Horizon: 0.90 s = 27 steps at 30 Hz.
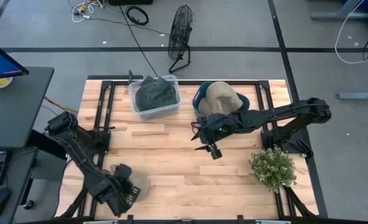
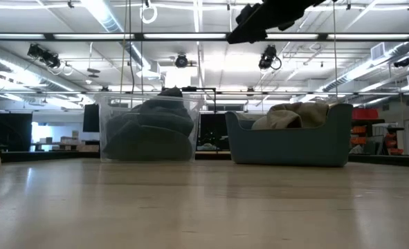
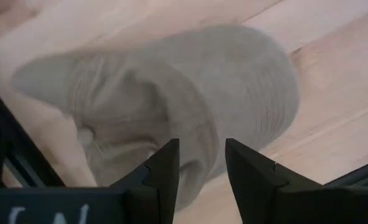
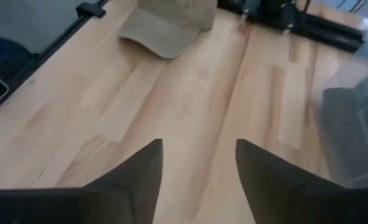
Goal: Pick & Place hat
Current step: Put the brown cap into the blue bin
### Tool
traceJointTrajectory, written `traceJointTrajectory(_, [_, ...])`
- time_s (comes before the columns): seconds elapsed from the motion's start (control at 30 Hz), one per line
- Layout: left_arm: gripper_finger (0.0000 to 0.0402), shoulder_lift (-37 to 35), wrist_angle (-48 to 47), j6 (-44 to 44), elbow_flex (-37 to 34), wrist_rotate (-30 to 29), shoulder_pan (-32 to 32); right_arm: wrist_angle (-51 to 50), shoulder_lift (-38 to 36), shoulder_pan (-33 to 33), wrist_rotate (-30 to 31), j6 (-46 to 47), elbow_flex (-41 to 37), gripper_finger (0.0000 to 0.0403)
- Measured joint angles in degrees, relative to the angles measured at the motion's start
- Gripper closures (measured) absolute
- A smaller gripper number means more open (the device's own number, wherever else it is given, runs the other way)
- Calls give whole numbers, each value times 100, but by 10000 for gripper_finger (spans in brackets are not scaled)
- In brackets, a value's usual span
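Hat: soft beige ribbed cap [image 3: 171, 106] is lying at the wooden counter's [image 1: 171, 155] near-left edge.
Left gripper [image 3: 199, 168]: hovering just above it, fingers slightly parted, holding nothing.
Right gripper [image 1: 212, 149]: hanging open over bare mid-counter planks.

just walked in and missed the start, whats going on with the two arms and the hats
The left gripper is down over a beige hat at the near left corner of the wooden table, its fingers partly open above the fabric. The right gripper hangs open above the middle of the table, holding nothing. Behind it sit a teal bin holding another tan hat and a clear bin holding a dark hat.
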Motion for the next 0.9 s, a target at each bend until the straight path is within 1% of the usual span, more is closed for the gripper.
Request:
traceJointTrajectory(0.13, [265,158,-5,-565,0,-7,-236,108,245,93,2,-32,0,179])
traceJointTrajectory(0.23, [254,297,-9,-810,0,-116,-359,121,365,133,2,-240,0,171])
traceJointTrajectory(0.4, [220,493,4,-845,0,-466,-398,203,449,141,5,-508,0,171])
traceJointTrajectory(0.53, [194,674,0,-814,0,-477,-398,340,449,141,6,-499,0,172])
traceJointTrajectory(0.67, [179,862,131,-838,-73,-469,-401,484,449,141,6,-504,0,172])
traceJointTrajectory(0.73, [179,926,174,-820,-145,-483,-401,523,449,139,6,-557,0,172])
traceJointTrajectory(0.8, [189,959,222,-653,-153,-521,-401,611,449,139,6,-610,0,172])
traceJointTrajectory(0.9, [232,966,286,-366,-154,-801,-397,721,449,139,6,-617,0,172])
